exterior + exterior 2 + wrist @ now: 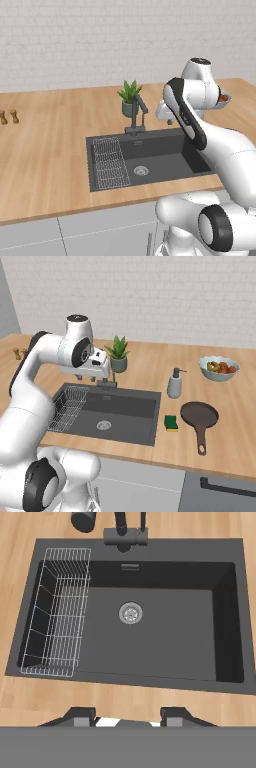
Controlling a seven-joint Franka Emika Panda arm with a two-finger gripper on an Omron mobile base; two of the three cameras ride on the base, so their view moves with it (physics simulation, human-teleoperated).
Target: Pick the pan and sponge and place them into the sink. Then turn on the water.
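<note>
Wooden worktop point(150, 363) holds a dark sink point(130, 426) near its front edge, with the pan point(199, 416) and sponge point(171, 423) just right of it, while the gripper point(127, 716) hangs above the basin, fingertips spread apart, holding nothing.

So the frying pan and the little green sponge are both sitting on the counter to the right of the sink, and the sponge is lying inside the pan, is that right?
Not quite. The sponge is not inside the pan; it lies on the counter between the pan and the sink, beside the sink's edge. The right base view shows this. Both are indeed on the counter to the right of the sink.
</note>
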